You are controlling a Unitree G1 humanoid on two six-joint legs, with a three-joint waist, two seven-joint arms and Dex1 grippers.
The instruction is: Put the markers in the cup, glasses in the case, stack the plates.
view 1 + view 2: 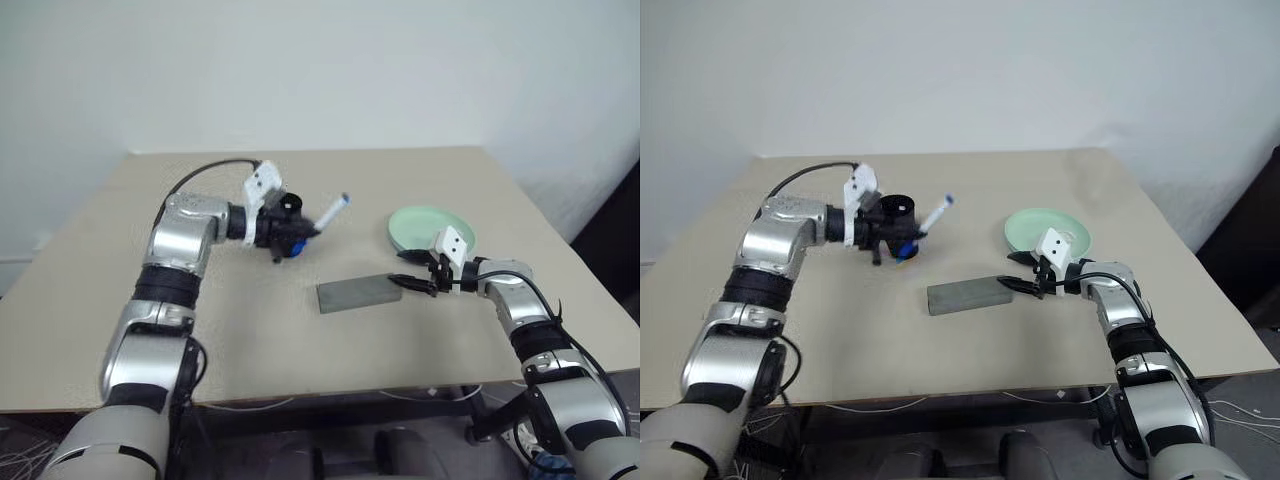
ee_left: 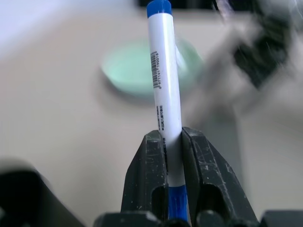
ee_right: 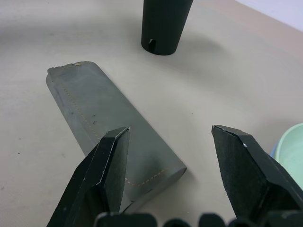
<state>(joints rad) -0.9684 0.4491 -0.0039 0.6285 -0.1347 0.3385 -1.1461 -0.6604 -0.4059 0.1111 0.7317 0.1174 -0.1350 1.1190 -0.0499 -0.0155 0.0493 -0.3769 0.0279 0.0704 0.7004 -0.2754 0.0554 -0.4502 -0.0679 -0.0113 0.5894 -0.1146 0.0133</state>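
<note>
The left pincer [image 2: 174, 156] is clamped on a marker [image 2: 164, 94], white with blue ends, which sticks out past the fingertips. In the eye views this marker [image 1: 332, 212] is held above the desk [image 1: 250, 330], slanting upward, and the cup [image 1: 896, 212] stands just behind the left pincer [image 1: 296, 238], partly hidden by it. The right pincer [image 3: 170, 156] has its fingers wide apart and holds nothing; it is at the end of the grey case [image 3: 109, 137], which lies flat and closed on the desk. The right wrist view shows a line of stitching along the edge of the case, and the tapering base of the cup [image 3: 163, 28] beyond it, its top cut off. The mint green plate [image 1: 425, 225] lies near the right pincer [image 1: 415, 283]; in the left wrist view it is only a blurred shape. A thin blue edge shows under the green rim [image 3: 291, 151] in the right wrist view.
</note>
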